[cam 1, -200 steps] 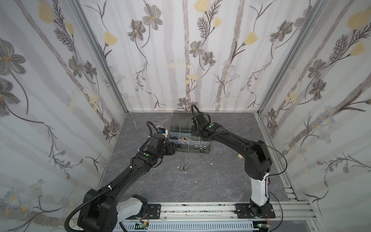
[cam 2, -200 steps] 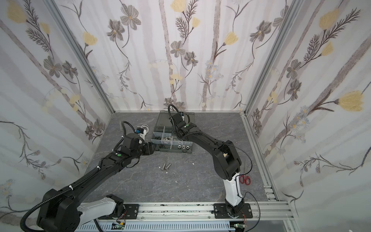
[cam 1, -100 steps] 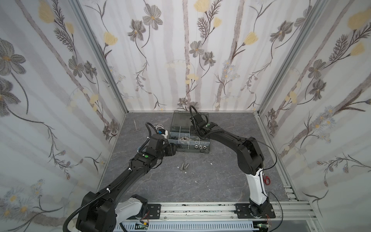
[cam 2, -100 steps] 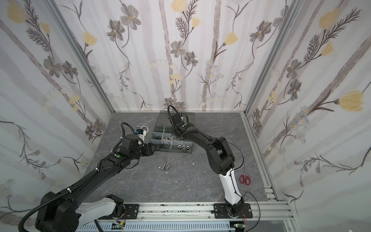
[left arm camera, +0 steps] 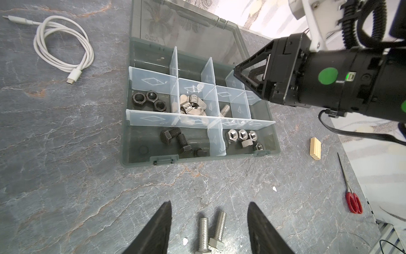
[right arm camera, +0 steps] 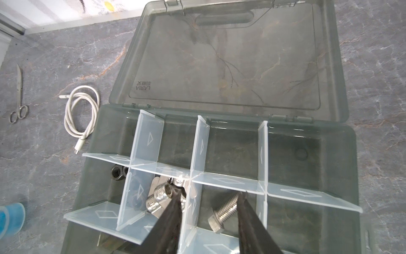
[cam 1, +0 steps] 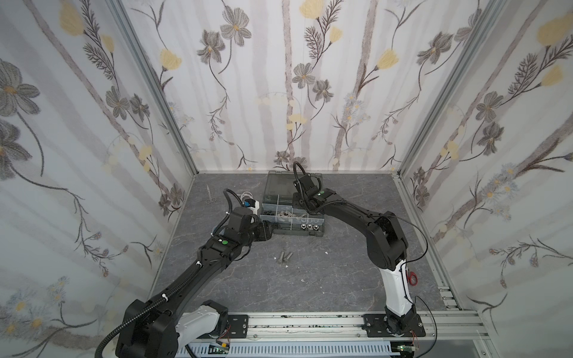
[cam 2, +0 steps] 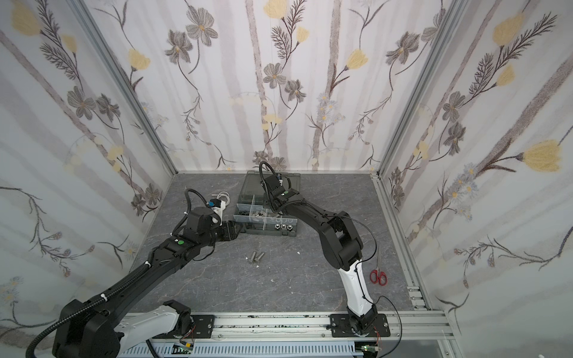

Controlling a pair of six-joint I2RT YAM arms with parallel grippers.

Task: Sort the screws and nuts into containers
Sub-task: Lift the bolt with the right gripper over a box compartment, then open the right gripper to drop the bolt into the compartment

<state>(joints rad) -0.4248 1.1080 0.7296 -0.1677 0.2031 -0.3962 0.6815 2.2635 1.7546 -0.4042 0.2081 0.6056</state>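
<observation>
**One silver screw in the box, two left out**

The silver screw [right arm camera: 223, 212] lies flat in a middle-row compartment of the containers [left arm camera: 145, 136]. The right end effector [right arm camera: 206, 195] hangs right over it with its jaws apart, and as far as I can see it isn't pinching it. So I'd call this the drop-off step, and it looks done.

Next door is a pile of wing nuts [left arm camera: 193, 105], too heaped to count. The rest of the tally:
- three black nuts [left arm camera: 151, 96]
- three black screws [left arm camera: 170, 136] in the front row
- five silver hex nuts [left arm camera: 242, 134], I think

Out on the surface [left arm camera: 66, 176], two more silver screws [left arm camera: 203, 233] lie side by side, apart from the case. The left end effector [left arm camera: 209, 203] hovers above them, jaws wide and holding nothing.

My guess for the next move is to come down on one without nudging its neighbour — their heads look like they touch — then put it in with the lone silver one.
</observation>
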